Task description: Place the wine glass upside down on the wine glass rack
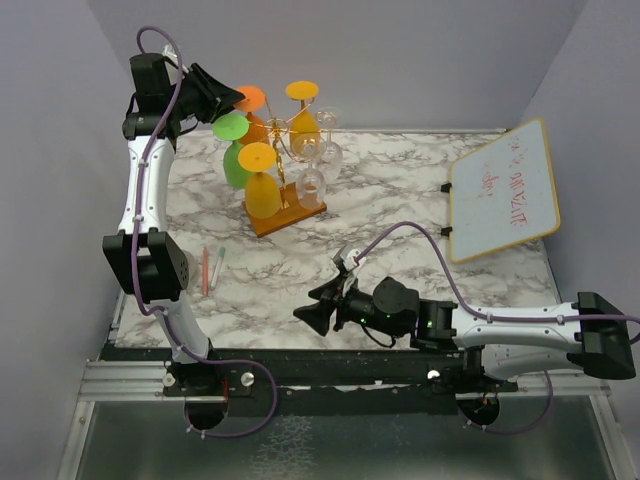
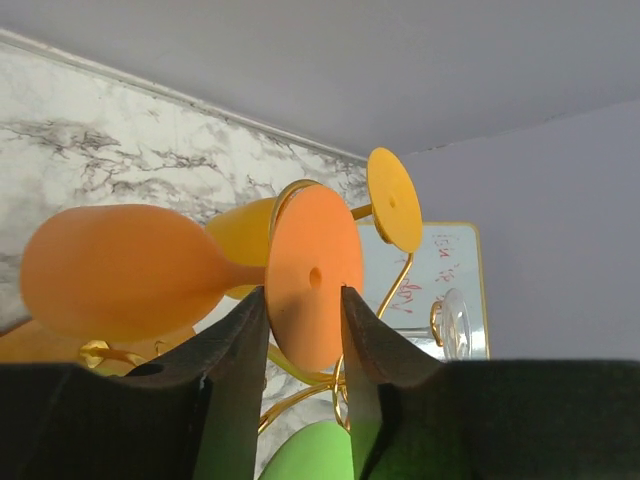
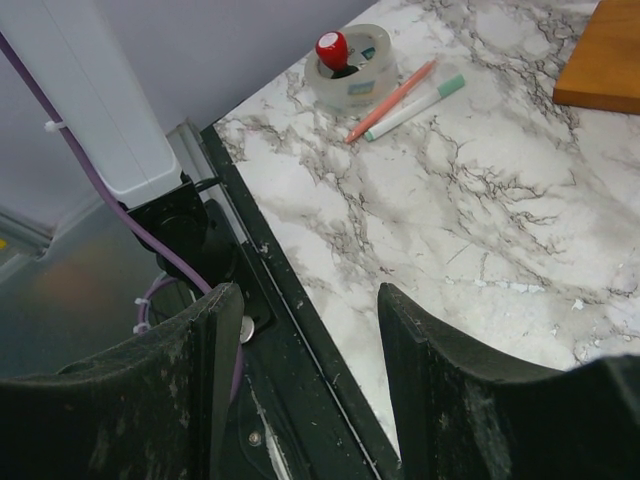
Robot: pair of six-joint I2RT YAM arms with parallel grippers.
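Note:
The gold wire wine glass rack point(image 1: 284, 128) stands on its orange-brown wooden base point(image 1: 292, 216) at the back of the marble table. An orange wine glass point(image 2: 120, 270) lies bowl-left, its stem in a gold rack loop point(image 2: 290, 190). Its round foot point(image 2: 312, 275) sits between my left gripper's fingertips, which have opened. My left gripper point(image 2: 303, 295) is high at the rack's top left, also seen in the top view point(image 1: 232, 98). My right gripper point(image 1: 305, 315) is open and empty over the table's near edge, also seen in the right wrist view point(image 3: 310, 300).
A green glass point(image 1: 235, 152), two yellow-orange glasses point(image 1: 262, 188) and clear glasses point(image 1: 320, 152) hang on the rack. A small whiteboard point(image 1: 503, 190) lies at the right. Two pens point(image 1: 208, 268) lie at the left, by a tape roll point(image 3: 350, 72).

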